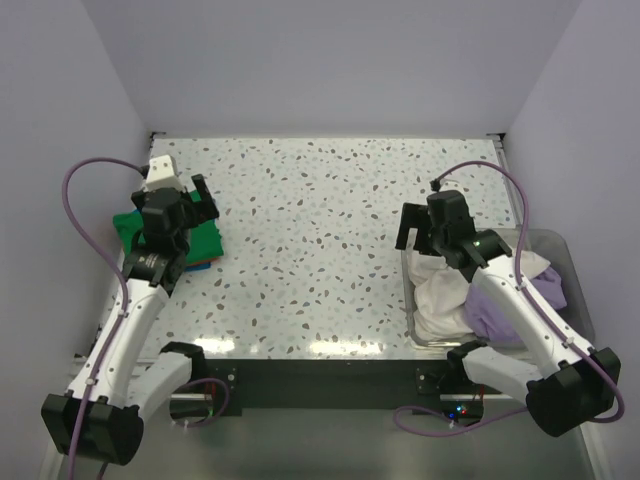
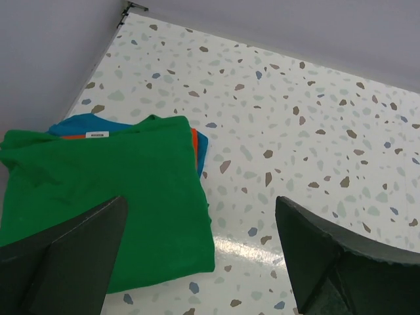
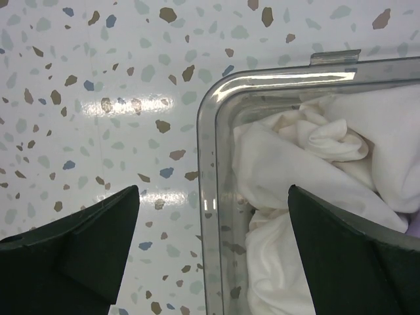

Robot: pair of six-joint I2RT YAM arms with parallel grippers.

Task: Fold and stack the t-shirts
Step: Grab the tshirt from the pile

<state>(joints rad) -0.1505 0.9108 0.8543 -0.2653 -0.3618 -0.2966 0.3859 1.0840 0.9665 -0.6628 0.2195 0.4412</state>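
My left jaws, wide open and empty, hang over the folded green t-shirt (image 2: 105,197) at the counter's (image 1: 320,230) left edge. My right jaws, equally open and empty, hang over the bin (image 3: 209,197) holding the crumpled white t-shirt (image 3: 295,164) and lavender t-shirt (image 1: 552,285).

you're looking at a robotics lab cell, not a home: a speckled tabletop (image 1: 330,220) boxed in by bare pale walls (image 1: 330,60), the left arm (image 1: 130,320) and right arm (image 1: 520,310) bolted along its near edge, purple cable (image 1: 67,192) looping loose, and a clear plastic bin (image 3: 205,164).
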